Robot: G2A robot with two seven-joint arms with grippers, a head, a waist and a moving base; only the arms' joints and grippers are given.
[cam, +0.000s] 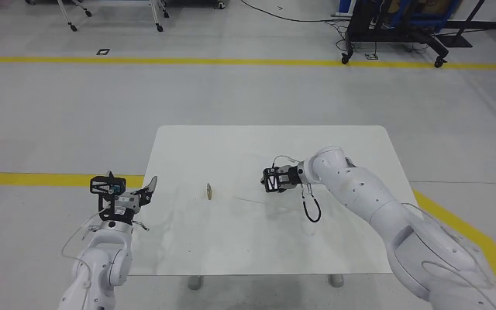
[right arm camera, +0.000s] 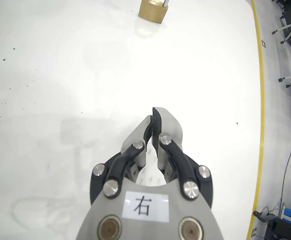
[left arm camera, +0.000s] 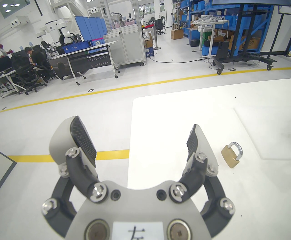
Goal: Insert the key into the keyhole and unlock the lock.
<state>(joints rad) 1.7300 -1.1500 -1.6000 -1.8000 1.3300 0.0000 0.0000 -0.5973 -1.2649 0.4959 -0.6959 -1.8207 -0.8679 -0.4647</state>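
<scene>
A small brass padlock [cam: 209,191] with a silver shackle lies on the white table [cam: 310,147], left of centre. In the left wrist view the padlock [left arm camera: 230,155] is off to one side, ahead of my left gripper [left arm camera: 135,127]. That gripper stands open and holds nothing. In the top view the left gripper [cam: 147,190] hovers at the table's left edge. My right gripper [cam: 265,180] is over the middle of the table, right of the lock. Its pads [right arm camera: 155,127] are pressed together, the right gripper [right arm camera: 152,112] points toward the padlock [right arm camera: 152,12], and a thin key shows edge-on between the pads.
The tabletop around the lock is bare white with a few dark specks [right arm camera: 237,123]. A black cable [cam: 311,209] hangs from the right arm over the table. Yellow floor tape [cam: 46,179] runs past the table's sides.
</scene>
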